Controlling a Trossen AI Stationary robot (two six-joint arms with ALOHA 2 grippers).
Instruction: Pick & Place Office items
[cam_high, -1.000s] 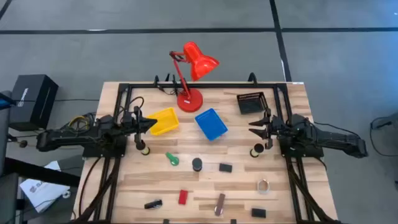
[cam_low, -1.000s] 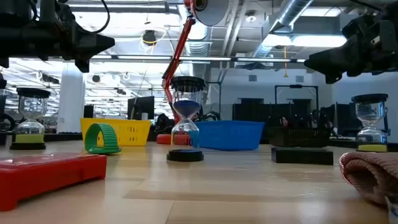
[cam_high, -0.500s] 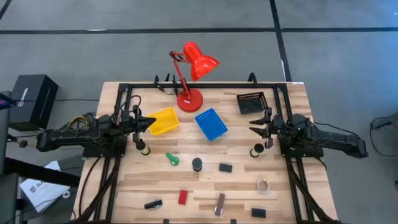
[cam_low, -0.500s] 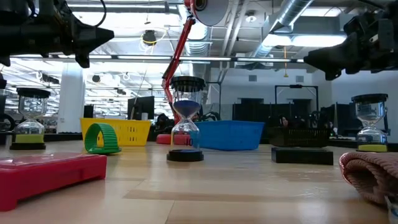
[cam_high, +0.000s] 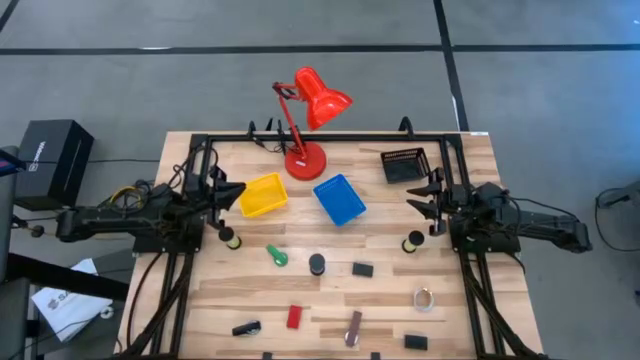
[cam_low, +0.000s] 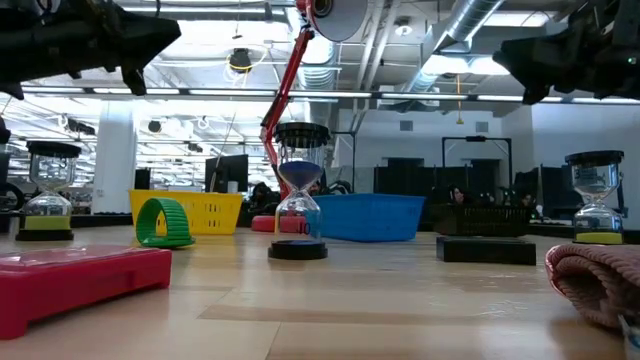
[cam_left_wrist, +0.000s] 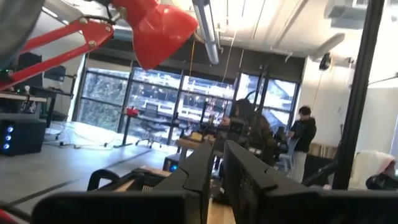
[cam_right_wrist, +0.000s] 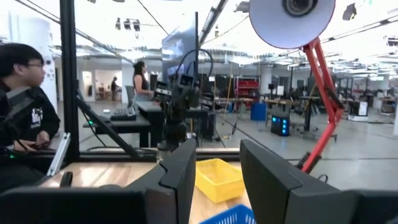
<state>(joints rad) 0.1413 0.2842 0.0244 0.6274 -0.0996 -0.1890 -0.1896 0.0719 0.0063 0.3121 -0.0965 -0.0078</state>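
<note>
Yellow tray (cam_high: 263, 194), blue tray (cam_high: 339, 199), black mesh tray (cam_high: 402, 165): contents unclear. Left gripper (cam_high: 237, 194) barely apart, right gripper (cam_high: 413, 198) half-open, nothing held.

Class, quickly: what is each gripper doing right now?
Left gripper: nearly closed, holding nothing.
Right gripper: open, holding nothing.

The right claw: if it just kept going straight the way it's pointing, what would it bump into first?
Probably nothing on the table: the right claw points level across it, above the blue tray, toward the left claw. Depth is uncertain.
</note>
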